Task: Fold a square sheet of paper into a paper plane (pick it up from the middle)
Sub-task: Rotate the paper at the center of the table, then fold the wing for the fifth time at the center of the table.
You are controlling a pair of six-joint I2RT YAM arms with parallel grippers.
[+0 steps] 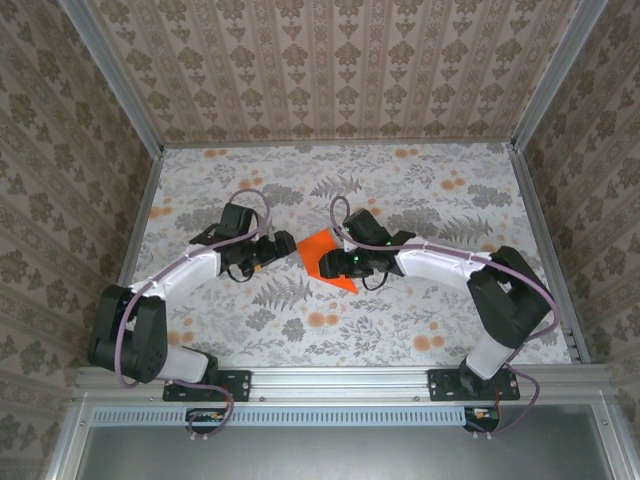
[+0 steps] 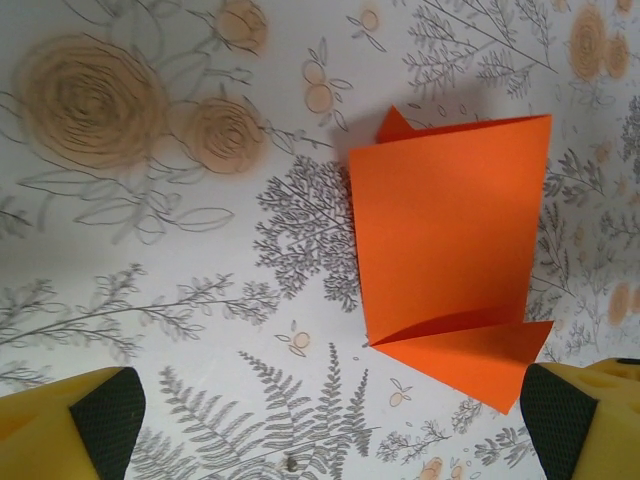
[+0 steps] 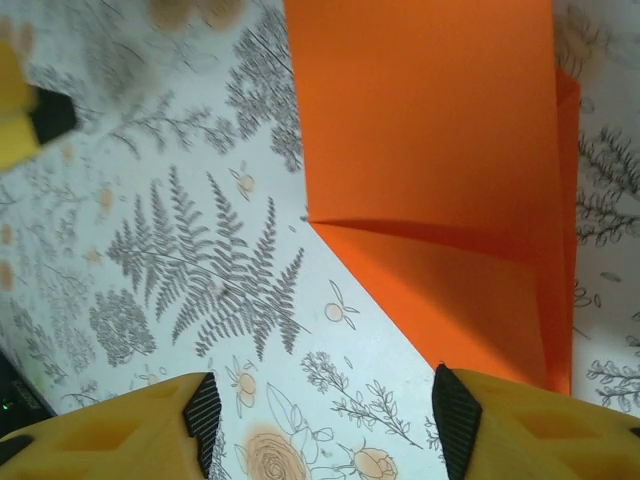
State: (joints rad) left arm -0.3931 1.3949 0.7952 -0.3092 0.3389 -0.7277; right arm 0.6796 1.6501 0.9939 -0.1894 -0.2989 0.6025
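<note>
From the top external view, the thin bright orange sheet of paper lies partly folded near the middle of the matte floral-print tablecloth, between the left gripper and the right gripper. Both reach in low from either side, the right one over the sheet's near edge. In the left wrist view the sheet reads as a flat upright rectangle with crisp edges. A slanted flap is creased across its lower end and a small corner peeks out at the top left. The left gripper's yellow fingers with dark ribbed pads are spread wide and hold nothing, the right-hand one just beside the flap's tip. In the right wrist view the sheet shows a doubled edge along its right side and the same diagonal crease. The right gripper is also spread and empty, one pad at the sheet's lowest corner; whether it touches, I cannot tell. The step in hand looks like forming the nose folds. Paper this thin slides and buckles, so one gripper should probably pin the flat panel while the other lifts a corner gently and presses the crease along its whole length.
</note>
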